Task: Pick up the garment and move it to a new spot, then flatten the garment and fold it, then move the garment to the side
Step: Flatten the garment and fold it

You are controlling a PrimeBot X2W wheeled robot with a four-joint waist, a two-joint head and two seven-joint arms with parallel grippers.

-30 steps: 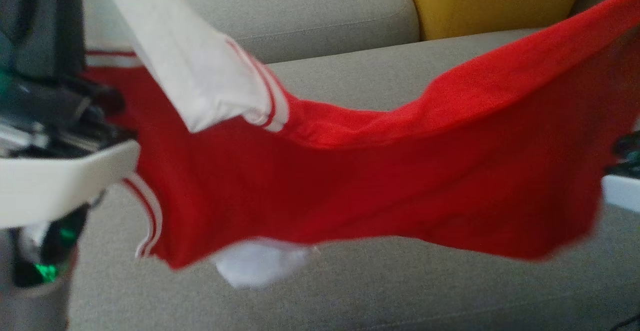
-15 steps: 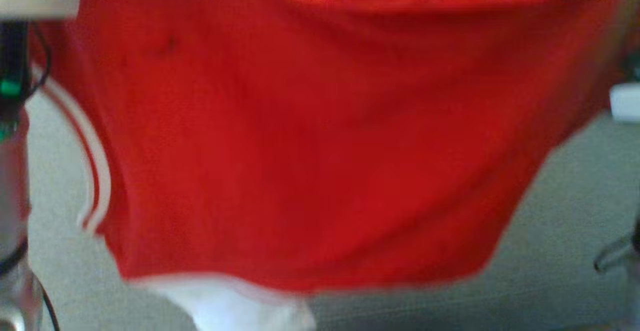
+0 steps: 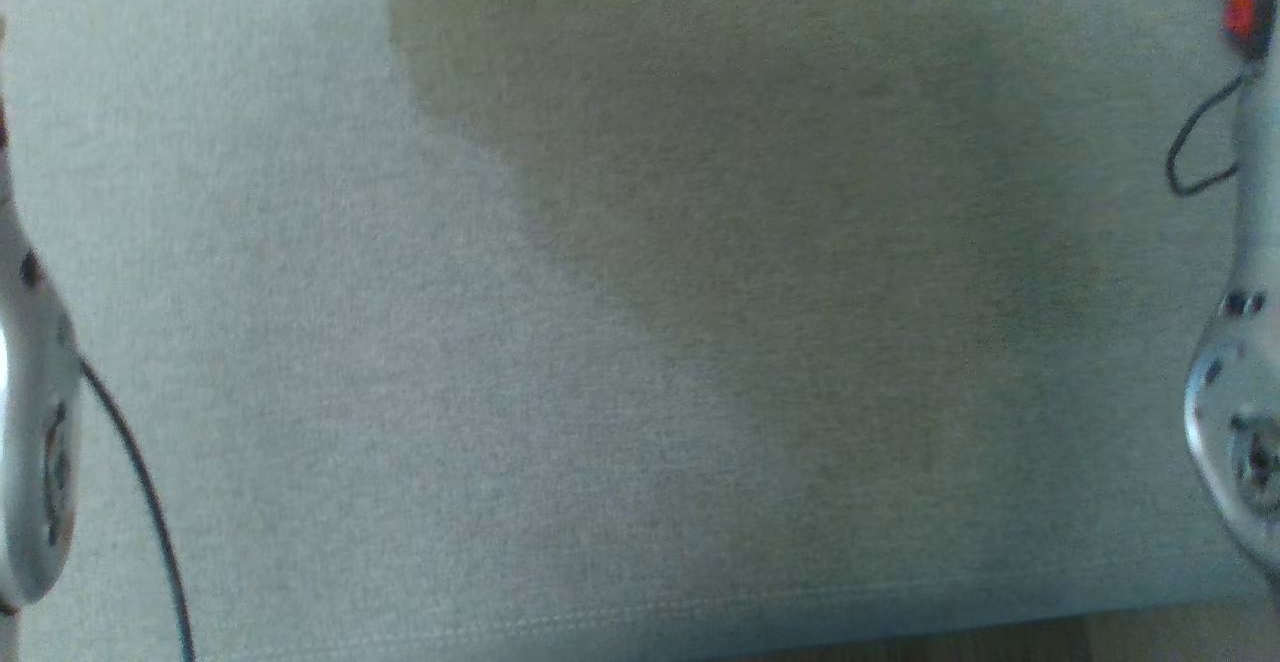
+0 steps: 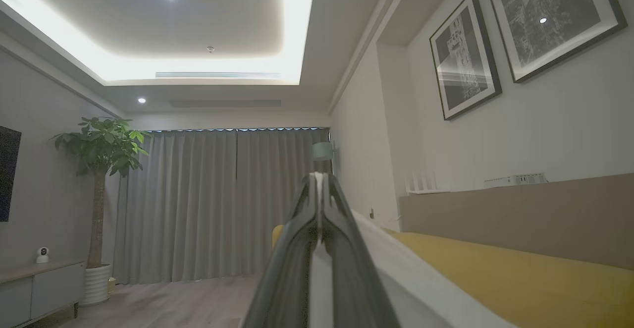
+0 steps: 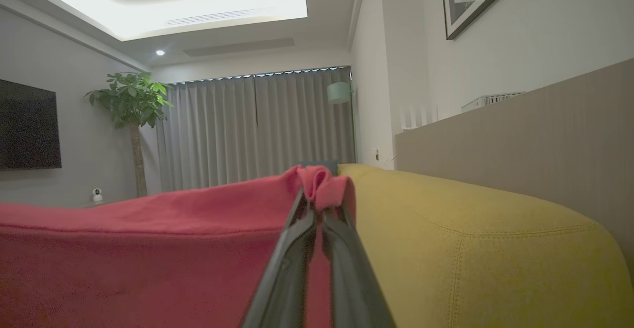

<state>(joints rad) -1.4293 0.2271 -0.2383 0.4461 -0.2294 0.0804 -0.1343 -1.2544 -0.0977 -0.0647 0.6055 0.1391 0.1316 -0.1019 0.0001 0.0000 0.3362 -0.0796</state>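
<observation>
Matt red cloth garment [image 5: 148, 248], coarse-woven grey sofa [image 3: 300, 342], grainy yellow cushion [image 5: 470, 248]

The left tool [image 4: 319, 177] had its two dark fingers [image 4: 297, 248] pressed flat together, with what looked like a white strip of the garment [image 4: 391, 258] pinched between them. The right tool [image 5: 315, 208] was likewise clamped, its tips buried in a bunched red fold of the same cloth. From the head, the pale left forearm [image 3: 30, 422] and right forearm [image 3: 1235, 372] stood at the far edges, well apart, each with a thin black cable [image 3: 140, 482] beside it.
</observation>
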